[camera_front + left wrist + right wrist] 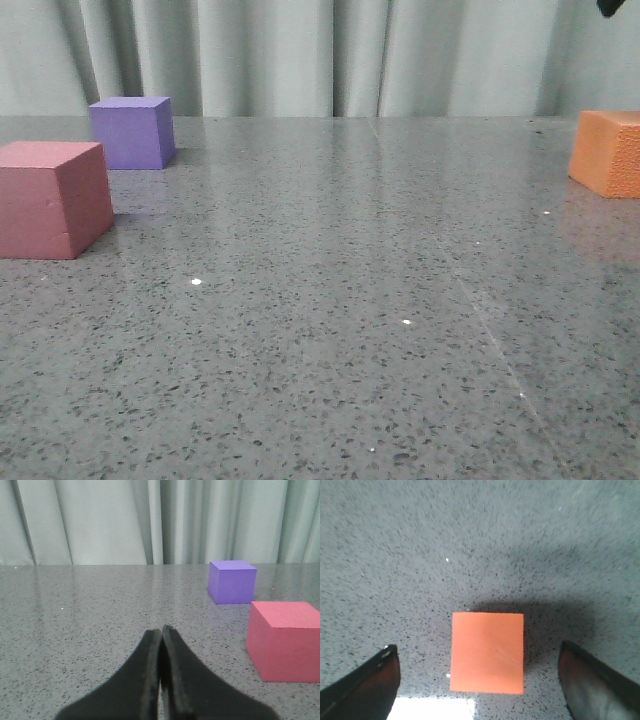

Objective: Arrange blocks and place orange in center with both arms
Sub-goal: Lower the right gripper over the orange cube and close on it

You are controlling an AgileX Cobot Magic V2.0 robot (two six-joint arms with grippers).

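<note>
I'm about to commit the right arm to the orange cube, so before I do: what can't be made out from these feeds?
- Orange cube: front view's right edge cuts it off.
- Pink-red cube: left edge cuts it off in the front view.
- Right end effector: its height above the cube; the wrist view looks straight down.
- Both arms: out of the front view, except a dark scrap at its top right corner.
- Left end effector: its place relative to the orange cube, which no view shows with it.

Front view: orange cube [610, 152] cut off by right edge; pink-red cube [52, 198] cut by left edge. Right arm [618, 7] barely visible, top corner.
</note>
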